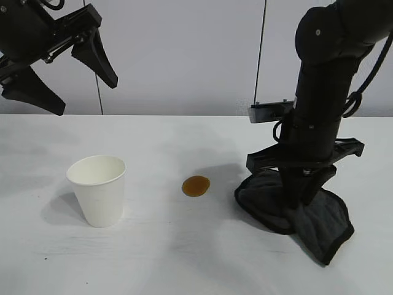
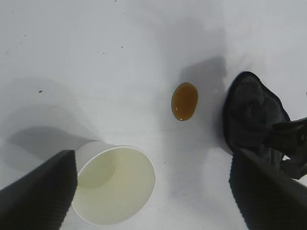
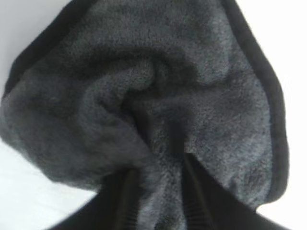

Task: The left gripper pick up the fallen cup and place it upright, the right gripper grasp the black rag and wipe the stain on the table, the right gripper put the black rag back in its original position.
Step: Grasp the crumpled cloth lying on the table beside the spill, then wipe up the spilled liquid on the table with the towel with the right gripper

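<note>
Two black grippers share the scene. At the far left of the exterior view, the left gripper (image 1: pixel 64 77) hangs high above the table (image 1: pixel 172 258), its two wedge-shaped fingers spread wide apart and holding nothing. Below it and a little to the right, the white paper cup (image 1: pixel 98 190) stands upright on the tabletop, mouth up and empty inside, well clear of those fingers. Right of the cup, near the middle of the surface, lies the stain (image 1: pixel 196 185), a small round brown-orange spot, apart from both the cup and the cloth. Farther right, the right gripper (image 1: pixel 305 195) points straight down into the black rag (image 1: pixel 319 224), which lies bunched on the table just beside the stain. In the right wrist view its fingers (image 3: pixel 194 201) are drawn together, with a ridge of the fleecy cloth pinched up between them. The tabletop is plain white, faintly mottled. Behind it stands a pale wall with thin dark cables hanging down.
</note>
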`<state>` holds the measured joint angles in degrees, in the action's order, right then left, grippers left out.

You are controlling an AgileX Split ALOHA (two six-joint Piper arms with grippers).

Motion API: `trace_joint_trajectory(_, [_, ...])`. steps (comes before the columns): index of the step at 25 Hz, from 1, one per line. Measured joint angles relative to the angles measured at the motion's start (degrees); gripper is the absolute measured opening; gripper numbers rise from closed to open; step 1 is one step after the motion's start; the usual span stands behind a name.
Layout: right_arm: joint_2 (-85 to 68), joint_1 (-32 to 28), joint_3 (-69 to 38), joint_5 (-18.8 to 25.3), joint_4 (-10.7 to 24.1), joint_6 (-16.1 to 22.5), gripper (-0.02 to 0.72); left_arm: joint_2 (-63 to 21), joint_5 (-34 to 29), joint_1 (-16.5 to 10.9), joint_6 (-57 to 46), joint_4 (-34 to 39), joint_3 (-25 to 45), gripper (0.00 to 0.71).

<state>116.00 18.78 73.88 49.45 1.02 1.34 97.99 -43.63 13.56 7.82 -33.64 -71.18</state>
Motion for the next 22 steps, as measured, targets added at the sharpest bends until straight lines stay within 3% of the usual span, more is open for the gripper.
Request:
trace_joint_trajectory(7, [0.0,0.17,0.87,-2.14,-2.34,0.07,0.01,0.0,0.0,0.0,0.0,0.0,0.0,0.624])
trace_joint_trajectory(15, [0.8,4.33,4.27,-3.62,-2.34,2.04,0.01,0.0,0.0,0.0,0.0,0.0,0.0,0.624])
trace_joint_trajectory(20, [1.42,4.38,5.48,-1.82,-1.6,3.12,0.016,0.0,-0.05,0.0,0.0,0.0,0.0,0.624])
trace_joint_trajectory(22, [1.42,4.38,5.6,-0.96,-1.63,3.12,0.062,0.0,-0.05,0.0,0.0,0.0,0.0,0.624])
